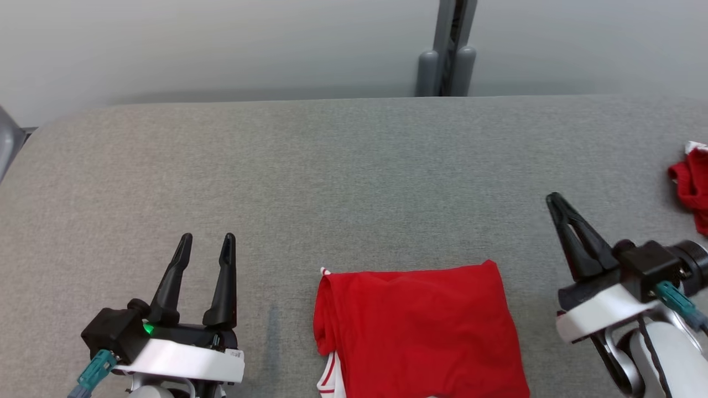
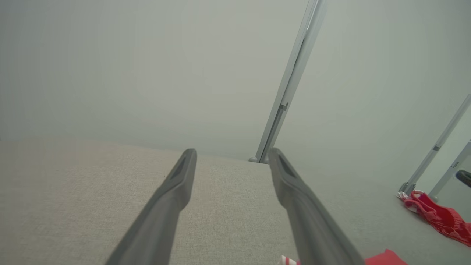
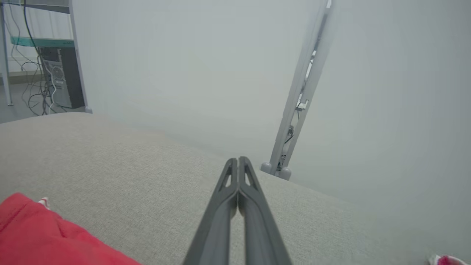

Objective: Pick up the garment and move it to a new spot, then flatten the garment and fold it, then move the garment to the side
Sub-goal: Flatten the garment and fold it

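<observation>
Overhead, the garment (image 1: 420, 331) lies between spread left tool (image 1: 208, 237) and closed right tool (image 1: 553, 200); right wrist view adds a computer (image 3: 59, 79).

Folded red garment (image 1: 420, 331) on grey table (image 1: 332, 166), between left tool (image 1: 208, 237), fingers apart, and right tool (image 1: 553, 199), fingers together

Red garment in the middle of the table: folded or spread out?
Folded. The red garment lies as a neat rectangle, layers doubled at its left edge.

Soft, even, bright overhead light; faint shadows; hazy, washed-out wrist views with wide-angle edge stretch.
</observation>
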Robot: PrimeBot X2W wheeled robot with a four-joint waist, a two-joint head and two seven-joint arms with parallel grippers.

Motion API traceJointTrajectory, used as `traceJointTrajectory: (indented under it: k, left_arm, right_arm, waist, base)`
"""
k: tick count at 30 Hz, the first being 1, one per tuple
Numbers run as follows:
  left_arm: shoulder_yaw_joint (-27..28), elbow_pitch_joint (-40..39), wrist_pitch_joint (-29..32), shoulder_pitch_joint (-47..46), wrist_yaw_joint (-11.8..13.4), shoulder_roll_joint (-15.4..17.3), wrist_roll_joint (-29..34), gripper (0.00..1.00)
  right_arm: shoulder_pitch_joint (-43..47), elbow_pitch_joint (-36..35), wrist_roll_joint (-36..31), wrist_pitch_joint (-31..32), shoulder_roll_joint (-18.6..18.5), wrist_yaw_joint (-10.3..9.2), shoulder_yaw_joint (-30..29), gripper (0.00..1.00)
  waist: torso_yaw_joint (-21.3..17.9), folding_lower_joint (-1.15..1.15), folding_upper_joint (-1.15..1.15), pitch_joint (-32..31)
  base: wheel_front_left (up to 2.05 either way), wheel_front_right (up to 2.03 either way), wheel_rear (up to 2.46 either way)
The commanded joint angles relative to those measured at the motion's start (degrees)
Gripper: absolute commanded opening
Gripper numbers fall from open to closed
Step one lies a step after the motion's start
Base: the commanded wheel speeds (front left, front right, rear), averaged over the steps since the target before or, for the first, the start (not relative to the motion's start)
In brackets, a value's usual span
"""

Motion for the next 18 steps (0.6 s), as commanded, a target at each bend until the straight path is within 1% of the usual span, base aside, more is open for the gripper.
traceJointTrajectory:
  k: [1, 4, 7, 11, 14, 15, 16, 18]
  left_arm:
    - [0.1, -0.2, -0.2, 0.5, -0.3, 0.2, 0.2, 1.0]
    - [0.5, -0.4, -0.2, 1.0, -0.1, 0.2, -0.4, 1.0]
    - [1.0, -0.5, -0.2, 1.4, 0.0, 0.2, -0.8, 1.0]
    - [0.9, 0.0, -0.2, 2.3, -0.1, 0.2, -0.5, 1.0]
    - [1.3, 0.1, -0.2, 2.2, 0.4, 0.2, -1.4, 1.0]
    - [1.2, 0.1, -0.2, 2.2, 0.4, 0.2, -1.5, 1.0]
    - [1.1, 0.1, -0.2, 2.2, 0.5, 0.2, -1.6, 1.0]
    - [0.9, 0.2, -0.2, 2.2, 0.5, 0.2, -1.8, 1.0]
  right_arm:
    - [2.6, -1.5, -2.5, -0.3, 1.8, -0.01, -3.6, 0.0]
    - [5.6, -4.2, -6.1, -0.3, 4.8, -0.01, -9.0, 0.0]
    - [8.3, -6.3, -8.2, -0.3, 7.7, -0.01, -12.9, 0.0]
    - [10.5, -7.7, -9.8, -0.3, 9.8, -0.01, -15.7, 0.0]
    - [11.2, -8.3, -9.7, -0.3, 11.1, -0.01, -17.6, 0.0]
    - [11.4, -8.3, -9.5, -0.3, 11.4, -0.01, -17.9, 0.35]
    - [11.6, -8.4, -9.4, -0.3, 11.6, -0.01, -18.5, 1.0]
    - [12.0, -8.5, -9.3, -0.3, 11.9, -0.01, -18.8, 1.0]
  waist:
    - [-1.0, 0.0, -0.01, -0.3]
    - [-2.0, 0.0, -0.01, -0.5]
    - [-2.5, 0.0, -0.01, -0.5]
    - [-3.0, 0.0, -0.01, -0.3]
    - [-3.1, 0.0, -0.01, -0.1]
    - [-3.1, 0.0, -0.01, -0.1]
    - [-3.0, 0.0, -0.01, -0.1]
    - [-2.9, 0.0, -0.01, -0.1]
  base:
    - [0.0, 0.0, 0.0]
    - [0.0, 0.0, 0.0]
    - [0.0, 0.0, 0.0]
    - [0.0, 0.0, 0.0]
    - [0.0, 0.0, 0.0]
    - [0.0, 0.0, 0.0]
    - [0.0, 0.0, 0.0]
    - [0.0, 0.0, 0.0]
